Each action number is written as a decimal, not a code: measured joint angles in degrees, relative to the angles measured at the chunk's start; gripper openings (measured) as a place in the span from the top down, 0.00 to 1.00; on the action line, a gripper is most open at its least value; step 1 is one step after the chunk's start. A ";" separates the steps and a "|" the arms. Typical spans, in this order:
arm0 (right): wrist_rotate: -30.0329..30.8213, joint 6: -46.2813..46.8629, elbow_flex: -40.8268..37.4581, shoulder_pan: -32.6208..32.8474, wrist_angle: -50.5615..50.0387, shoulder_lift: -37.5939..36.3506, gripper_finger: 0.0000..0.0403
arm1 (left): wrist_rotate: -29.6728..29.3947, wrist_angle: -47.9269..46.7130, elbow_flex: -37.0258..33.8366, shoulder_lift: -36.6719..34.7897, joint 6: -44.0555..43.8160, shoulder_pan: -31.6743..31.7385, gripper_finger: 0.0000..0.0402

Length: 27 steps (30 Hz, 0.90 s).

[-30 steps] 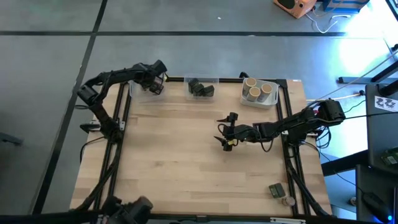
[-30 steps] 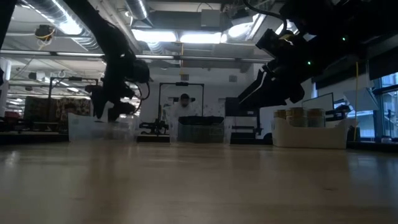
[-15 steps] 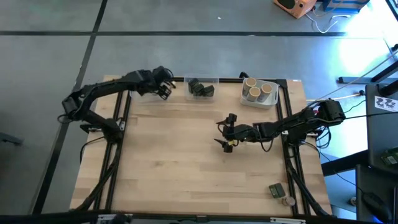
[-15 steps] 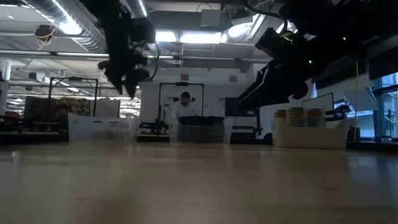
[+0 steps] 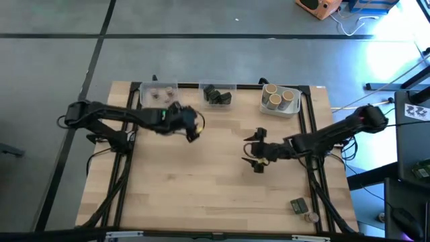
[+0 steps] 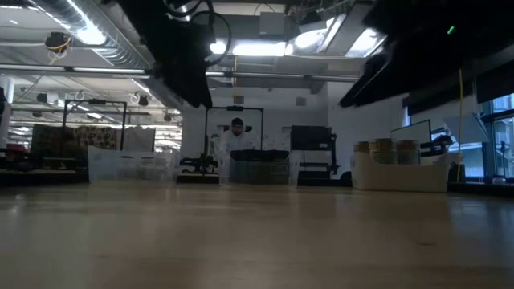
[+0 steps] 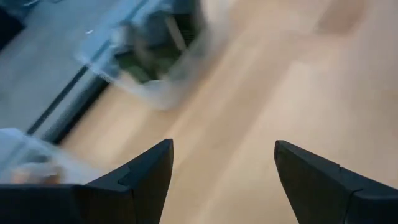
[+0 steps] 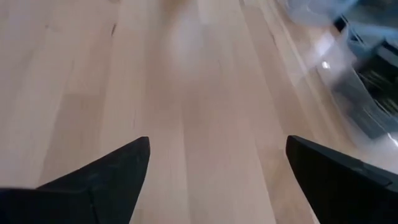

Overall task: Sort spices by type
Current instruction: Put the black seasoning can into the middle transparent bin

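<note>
The spices are nearly all sorted along the far edge of the table (image 5: 201,181). The small pink jars (image 5: 160,94) lie in the clear tub (image 5: 158,89) toward the far left corner, the dark grey blocks (image 5: 216,95) in the middle tub (image 5: 232,87), and the tan cylinders (image 5: 277,98) in the white tub (image 5: 280,110) toward the far right corner. Two pieces are not yet sorted: a dark block (image 5: 298,205) and a round jar (image 5: 311,217), side by side at the near right corner.

The change is in the left arm. A second ago its tool hung over the pink-jar tub; now the left tool (image 5: 191,129) has pulled away from the far edge and sits over bare wood near the middle, fingers (image 7: 140,177) spread with nothing between them. That reads as a jar just dropped off, so the left-hand tub is probably done.

The right tool (image 5: 256,156) has shifted slightly toward the near edge and hovers right of centre, its fingers (image 8: 102,180) also wide apart and empty, with only bare table between them in its wrist view.

What remains is likely the pair at the near right corner, which lies closer to the right arm.
</note>
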 joint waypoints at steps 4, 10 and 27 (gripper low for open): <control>3.28 8.74 7.75 5.42 -19.99 -1.80 0.07 | -0.16 7.66 -6.28 0.13 -3.16 -5.62 0.35; 2.07 25.52 16.86 12.75 -39.44 -1.46 0.07 | -0.10 23.86 -13.90 0.19 -5.70 -14.00 0.35; -20.34 87.57 18.80 33.72 -53.57 -0.46 0.07 | -0.38 50.83 -21.29 6.75 -6.15 -24.62 0.35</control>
